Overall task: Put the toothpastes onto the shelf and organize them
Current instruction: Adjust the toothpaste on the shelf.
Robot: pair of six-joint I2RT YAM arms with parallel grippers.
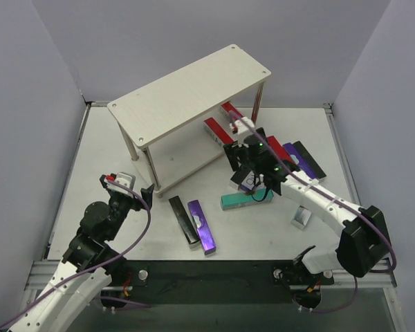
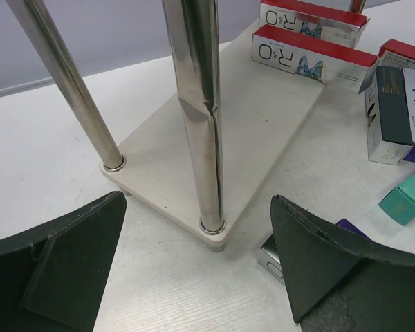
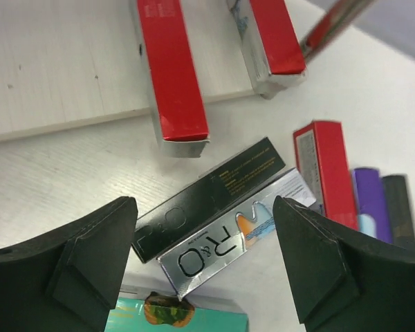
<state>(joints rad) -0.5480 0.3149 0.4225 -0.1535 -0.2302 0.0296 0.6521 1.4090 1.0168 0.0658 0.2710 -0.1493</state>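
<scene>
The pale wood shelf (image 1: 194, 90) stands at the back centre. Two red toothpastes (image 1: 218, 129) (image 1: 232, 114) lie on its lower board (image 2: 263, 117). My right gripper (image 1: 247, 169) is open and empty; in the right wrist view (image 3: 204, 207) it hovers over a black carton (image 3: 207, 197) and a silver carton (image 3: 235, 238) lying side by side, with a teal carton (image 1: 245, 200) just in front. My left gripper (image 1: 135, 190) is open and empty, and in the left wrist view (image 2: 199, 207) it faces the shelf's near corner leg (image 2: 200, 117).
A black carton (image 1: 182, 220) and a purple carton (image 1: 202, 226) lie at the front centre. Red (image 1: 277, 149), purple (image 1: 301, 160) and black (image 1: 310, 159) cartons lie right of the shelf. A silver carton (image 1: 301, 217) lies by the right arm. Grey walls enclose the table.
</scene>
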